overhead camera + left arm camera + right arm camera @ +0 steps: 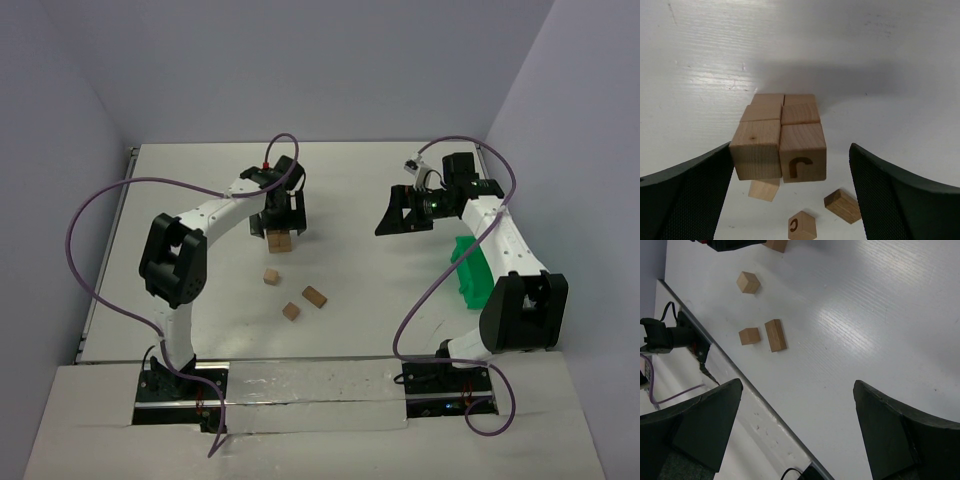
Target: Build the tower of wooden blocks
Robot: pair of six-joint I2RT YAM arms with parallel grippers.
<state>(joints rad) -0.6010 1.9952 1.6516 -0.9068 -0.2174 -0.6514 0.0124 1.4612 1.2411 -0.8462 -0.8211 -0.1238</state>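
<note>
Stacking step: left jaws released astride the tower [780, 145], right jaws released, idle; next, grasp 1 of 3 loose blocks [291, 311].

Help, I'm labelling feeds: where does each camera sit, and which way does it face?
Top external: above, behind the bases, facing down at the table; left arm, right arm show.
Left wrist: looks down on the block tower; left fingers flank it.
Right wrist: looks down at three loose blocks; right fingers show.
Shared: all three show those blocks.
</note>
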